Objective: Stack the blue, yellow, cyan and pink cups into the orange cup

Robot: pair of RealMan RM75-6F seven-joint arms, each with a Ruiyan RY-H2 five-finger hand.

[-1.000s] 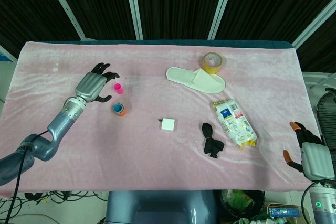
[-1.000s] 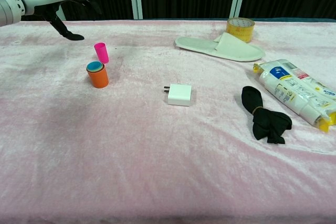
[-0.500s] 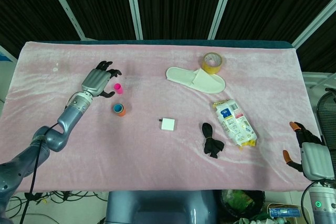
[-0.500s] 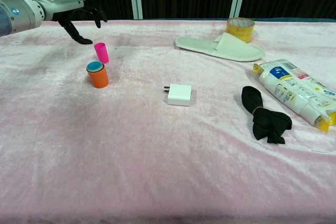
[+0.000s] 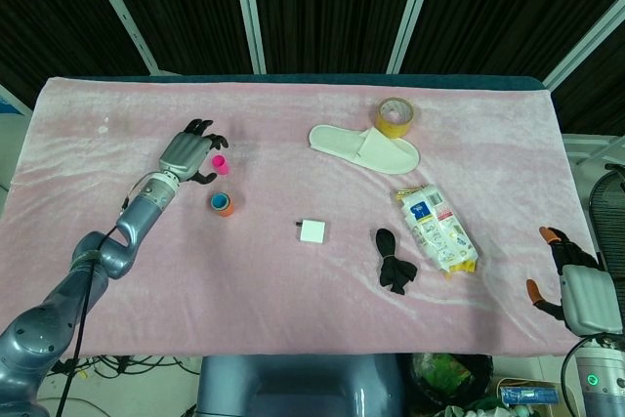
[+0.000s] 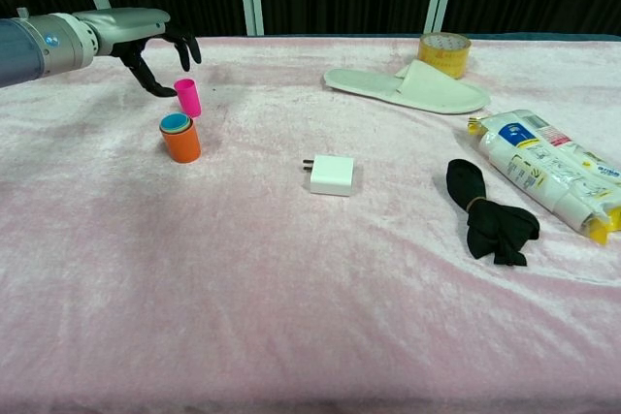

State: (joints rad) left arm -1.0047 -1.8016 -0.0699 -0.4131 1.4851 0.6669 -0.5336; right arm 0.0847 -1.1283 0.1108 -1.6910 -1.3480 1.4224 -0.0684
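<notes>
The right hand hung off the table's near right edge, fingers apart, holding nothing, partly cut off by the frame. Further back, the orange cup stood upright on the pink cloth, a cyan rim showing inside; the cups beneath were hidden. Just behind it stood the pink cup. The left hand hovered beside the pink cup, fingers spread, empty. Dark panels backed the table.

**Bright, even light over the table, sharp in both views**

Soft overhead light falls evenly across the pink velvet tablecloth, which shows a faint sheen. Shadows stay short and pale. The backdrop behind is dark. Both views are crisp, without motion blur.
</notes>
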